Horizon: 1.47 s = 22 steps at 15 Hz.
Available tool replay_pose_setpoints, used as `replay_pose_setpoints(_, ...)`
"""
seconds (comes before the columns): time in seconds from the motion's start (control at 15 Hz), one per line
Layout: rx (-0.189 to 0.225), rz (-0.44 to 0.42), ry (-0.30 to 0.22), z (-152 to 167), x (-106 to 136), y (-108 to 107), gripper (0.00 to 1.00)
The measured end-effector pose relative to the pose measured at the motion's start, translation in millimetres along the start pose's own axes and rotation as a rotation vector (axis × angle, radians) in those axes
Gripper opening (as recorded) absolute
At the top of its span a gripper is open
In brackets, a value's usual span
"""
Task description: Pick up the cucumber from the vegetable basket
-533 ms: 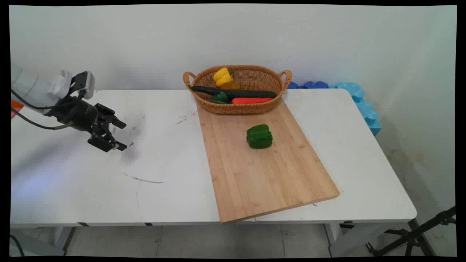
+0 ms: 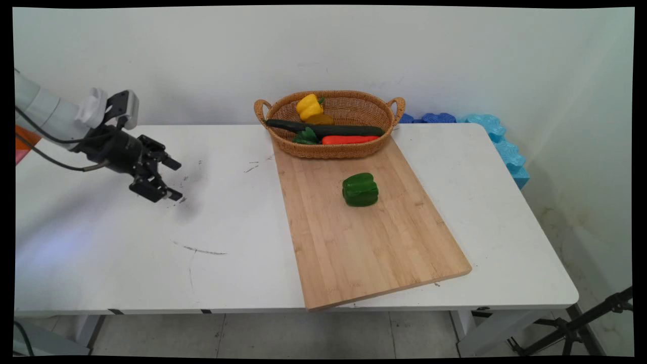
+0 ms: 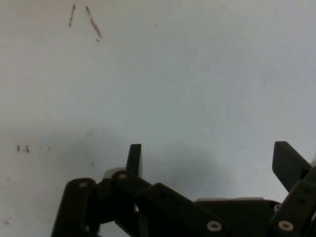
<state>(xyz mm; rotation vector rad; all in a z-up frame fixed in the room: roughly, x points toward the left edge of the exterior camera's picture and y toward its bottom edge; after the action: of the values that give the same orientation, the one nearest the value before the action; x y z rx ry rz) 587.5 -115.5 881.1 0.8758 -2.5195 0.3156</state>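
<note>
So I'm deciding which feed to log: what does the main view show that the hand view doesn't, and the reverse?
Only the main view shows the wooden cutting board, the green bell pepper on it, and the wicker basket holding a yellow pepper, a cucumber and a carrot. Only the hand view shows close-up scuff marks on bare tabletop. Both show the open, empty gripper over the white table.

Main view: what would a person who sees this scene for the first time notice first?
Probably the green bell pepper, alone on the wooden cutting board that lies slanted on the white table. Behind it, at the board's far end, a wicker basket holds a yellow pepper, a cucumber and a carrot. Far to the left, the black gripper hangs open above bare table, holding nothing.
</note>
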Motion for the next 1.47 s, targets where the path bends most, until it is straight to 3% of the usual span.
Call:
replay_pose_setpoints(0.67, 0.070, 0.022, 0.031, 23.4, 76.1, -19.3, 1.00)
replay_pose_setpoints(1.47, 0.171, -0.018, 0.115, 104.5, 208.2, -58.0, 1.00)
